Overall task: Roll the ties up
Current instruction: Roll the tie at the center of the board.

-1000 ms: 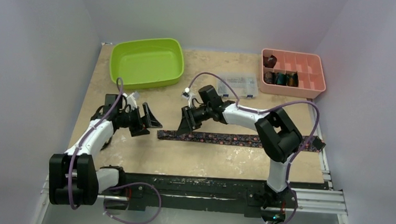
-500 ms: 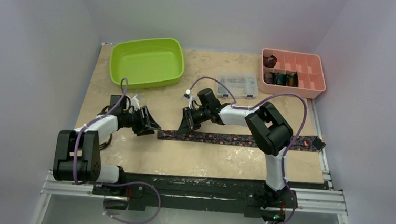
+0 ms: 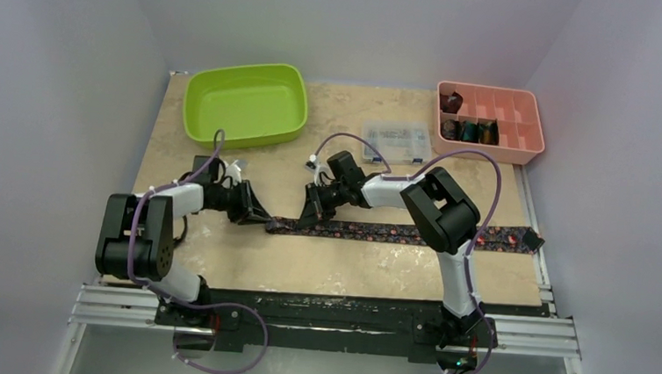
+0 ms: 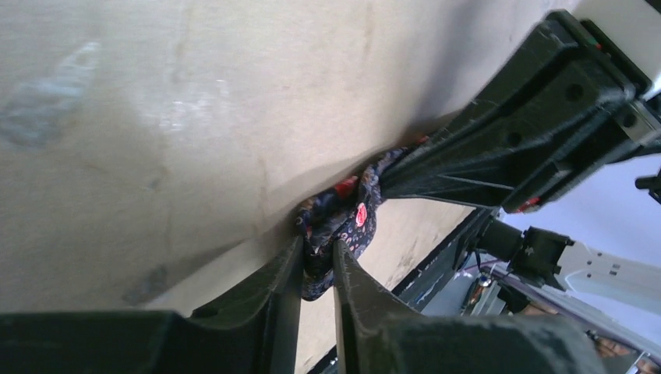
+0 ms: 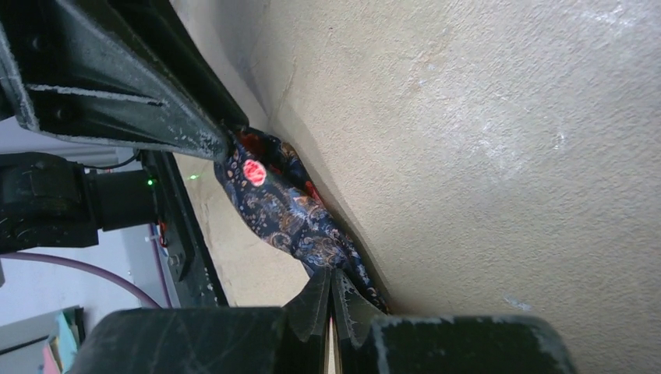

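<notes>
A long dark tie (image 3: 395, 234) with small red-pink dots lies flat across the table, running left to right. Its left end is bunched up between my two grippers. My left gripper (image 3: 262, 218) is shut on the very tip of the tie (image 4: 343, 218), with fabric pinched between its fingers (image 4: 288, 273). A little to the right, my right gripper (image 3: 311, 214) is shut, its tips (image 5: 330, 282) pinching the edge of the tie (image 5: 281, 210). Four rolled ties (image 3: 468, 131) sit in the pink tray.
A green bin (image 3: 245, 104) stands at the back left. A clear plastic box (image 3: 394, 141) of small parts lies behind the right gripper. The pink compartment tray (image 3: 526, 121) is at the back right. The tie's right end reaches the table's right edge (image 3: 541, 254).
My left gripper moved right to the tie's left tip and closed on it. The right gripper closed on the tie. The tie's end has bunched up.
</notes>
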Robot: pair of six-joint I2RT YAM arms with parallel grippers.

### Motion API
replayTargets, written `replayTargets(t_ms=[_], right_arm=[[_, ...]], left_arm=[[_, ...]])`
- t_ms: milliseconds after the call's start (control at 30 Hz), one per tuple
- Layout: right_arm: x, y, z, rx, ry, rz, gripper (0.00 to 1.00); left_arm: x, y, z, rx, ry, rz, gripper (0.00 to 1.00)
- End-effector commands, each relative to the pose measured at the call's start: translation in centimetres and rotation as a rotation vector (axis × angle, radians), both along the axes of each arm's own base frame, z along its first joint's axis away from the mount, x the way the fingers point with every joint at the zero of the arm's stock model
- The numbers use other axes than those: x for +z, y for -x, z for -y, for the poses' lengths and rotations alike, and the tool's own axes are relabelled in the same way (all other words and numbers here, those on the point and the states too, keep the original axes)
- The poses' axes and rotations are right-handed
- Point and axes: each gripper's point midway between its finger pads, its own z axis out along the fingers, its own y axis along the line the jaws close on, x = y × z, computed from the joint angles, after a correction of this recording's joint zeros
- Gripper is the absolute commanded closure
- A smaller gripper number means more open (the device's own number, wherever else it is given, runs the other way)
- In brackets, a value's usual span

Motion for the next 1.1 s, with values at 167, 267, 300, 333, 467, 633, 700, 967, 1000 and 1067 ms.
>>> replayTargets(t_ms=[167, 267, 300, 333, 467, 633, 700, 967, 1000, 1067], right_arm=[[-0.5, -0.7, 0.5, 0.004, 0.052, 0.065, 1.00], [-0.7, -0.6, 0.6, 0.006, 0.060, 0.066, 1.00], [-0.6, -0.6, 0.6, 0.006, 0.060, 0.067, 1.00], [-0.5, -0.5, 0.5, 0.009, 0.056, 0.070, 1.00], [0.4, -0.2, -0.2, 0.029, 0.036, 0.089, 1.00], [2.6, 0.5, -0.7, 0.062, -0.017, 0.093, 0.96], [3.4, 0.5, -0.3, 0.075, -0.016, 0.116, 0.94], [6.6, -0.9, 2.1, 0.160, 0.037, 0.327, 0.57], [6.1, -1.3, 2.8, 0.168, 0.076, 0.369, 0.53], [5.6, -1.9, 3.4, 0.172, 0.113, 0.442, 0.43]], left_arm=[[4.0, -0.2, 3.3, -0.107, 0.071, 0.166, 0.97], [4.7, -0.5, 3.8, -0.113, 0.082, 0.182, 0.99], [5.0, -0.5, 4.0, -0.117, 0.082, 0.188, 0.99], [5.1, -0.6, 4.2, -0.123, 0.084, 0.194, 1.00], [5.3, -0.3, 5.2, -0.154, 0.092, 0.199, 1.00], [5.1, -0.1, 5.2, -0.163, 0.072, 0.180, 1.00], [5.0, 0.0, 4.8, -0.157, 0.052, 0.176, 1.00], [3.9, -0.1, 2.7, -0.102, -0.010, 0.119, 0.95], [3.8, -0.2, 2.6, -0.099, -0.013, 0.115, 0.93], [3.7, -0.4, 2.5, -0.095, -0.016, 0.106, 0.88]])
